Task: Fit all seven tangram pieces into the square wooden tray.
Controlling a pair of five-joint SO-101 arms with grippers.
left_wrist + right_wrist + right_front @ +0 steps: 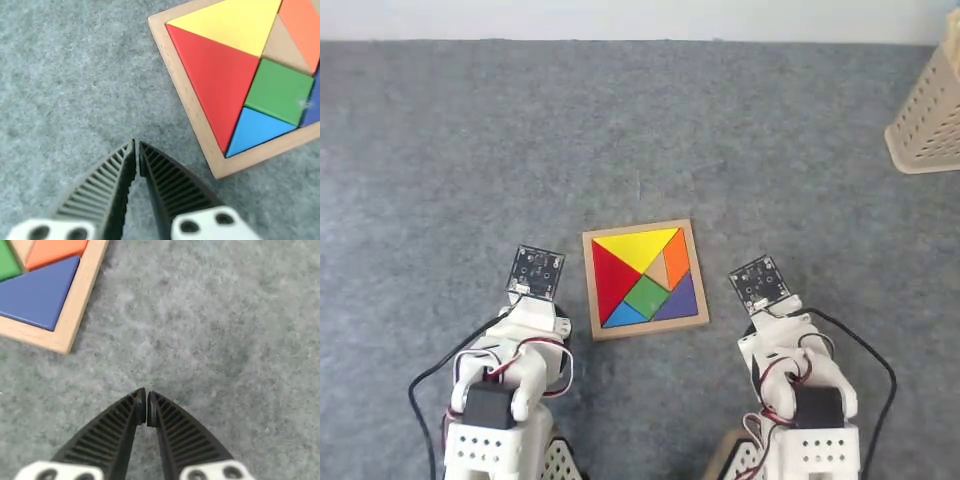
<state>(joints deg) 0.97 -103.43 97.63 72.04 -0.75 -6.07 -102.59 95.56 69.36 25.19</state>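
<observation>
High cam: the beige slotted basket [930, 110] out at 2 o'clock runs off the edge, so I only get one corner of it. The left arm [495, 420] and right arm [810, 420] are both chopped off at 6 o'clock.

Left wrist cam crops the wooden tray [189, 95], and the yellow triangle [235, 22], orange piece [302, 25] and purple piece [314, 107] all run out of frame.

Right wrist cam crops the tray too, and the green square [6, 264] is just a sliver.
</observation>
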